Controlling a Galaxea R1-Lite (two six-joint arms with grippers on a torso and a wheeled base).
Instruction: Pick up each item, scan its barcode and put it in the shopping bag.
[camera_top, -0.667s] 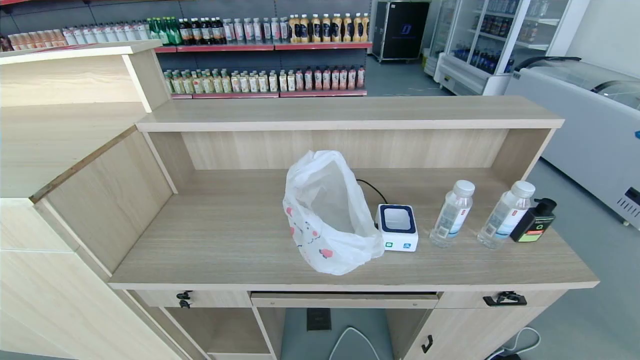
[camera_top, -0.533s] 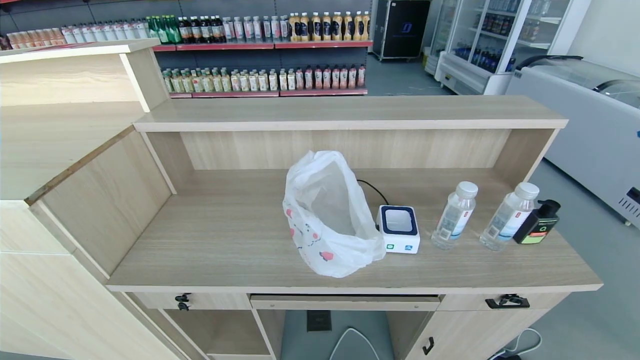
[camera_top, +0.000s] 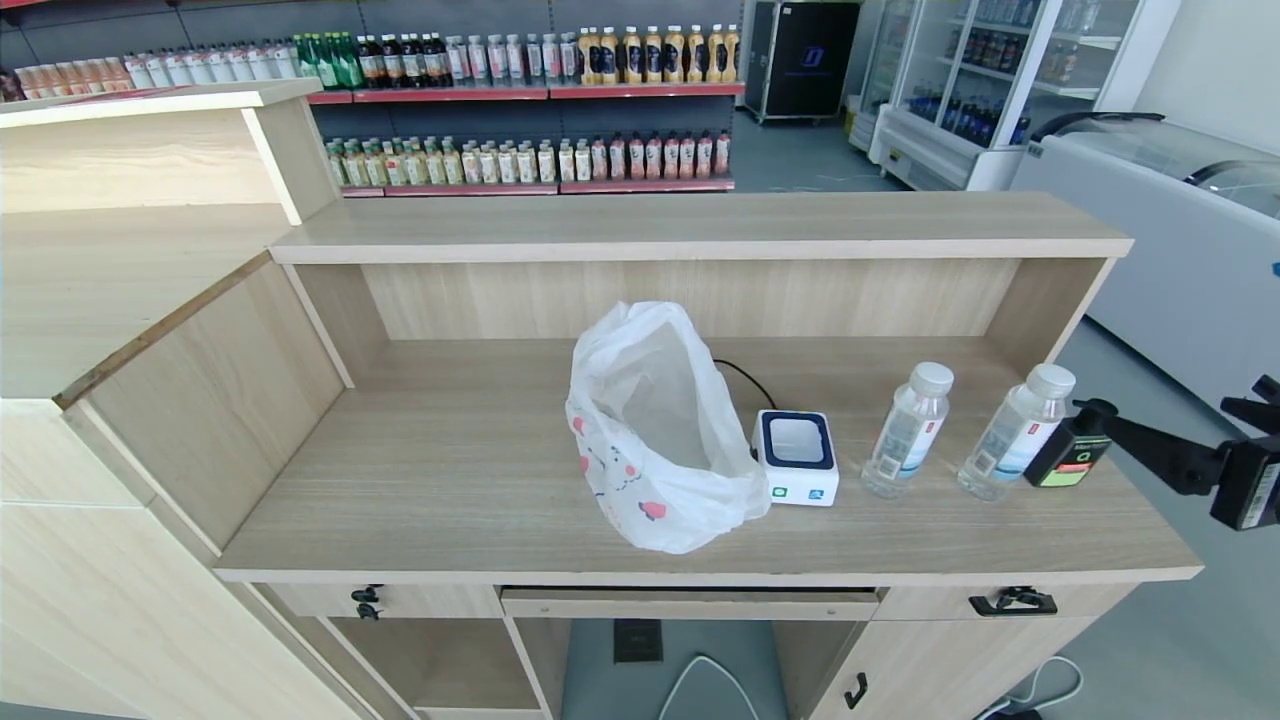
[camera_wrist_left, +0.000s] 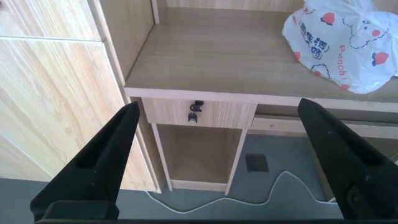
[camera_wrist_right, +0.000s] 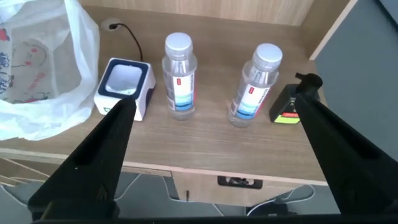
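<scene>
On the wooden counter (camera_top: 460, 470) stands an open white shopping bag (camera_top: 655, 430) (camera_wrist_right: 43, 68) (camera_wrist_left: 339, 37) with red prints. Right of it sits a white scanner (camera_top: 797, 455) (camera_wrist_right: 122, 87) with a dark window. Further right stand two clear water bottles (camera_top: 907, 430) (camera_top: 1015, 430) (camera_wrist_right: 179, 78) (camera_wrist_right: 256, 84), then a black pump bottle (camera_top: 1068, 455) (camera_wrist_right: 292, 102). My right gripper (camera_top: 1165, 408) (camera_wrist_right: 214, 102) hangs open beyond the counter's right end, beside the pump bottle, holding nothing. My left gripper (camera_wrist_left: 219, 106) is open and higher than the counter top, in front of the counter's left drawer (camera_wrist_left: 196, 113).
A raised shelf (camera_top: 700, 225) runs along the counter's back, with side walls at both ends. The scanner's black cable (camera_top: 745, 375) trails behind the bag. Drawers with handles (camera_top: 1010, 600) sit under the front edge. Store shelves and freezers stand behind.
My right gripper has come into the head view from the right edge, next to the pump bottle. The head camera shifted slightly; the objects stayed put.
</scene>
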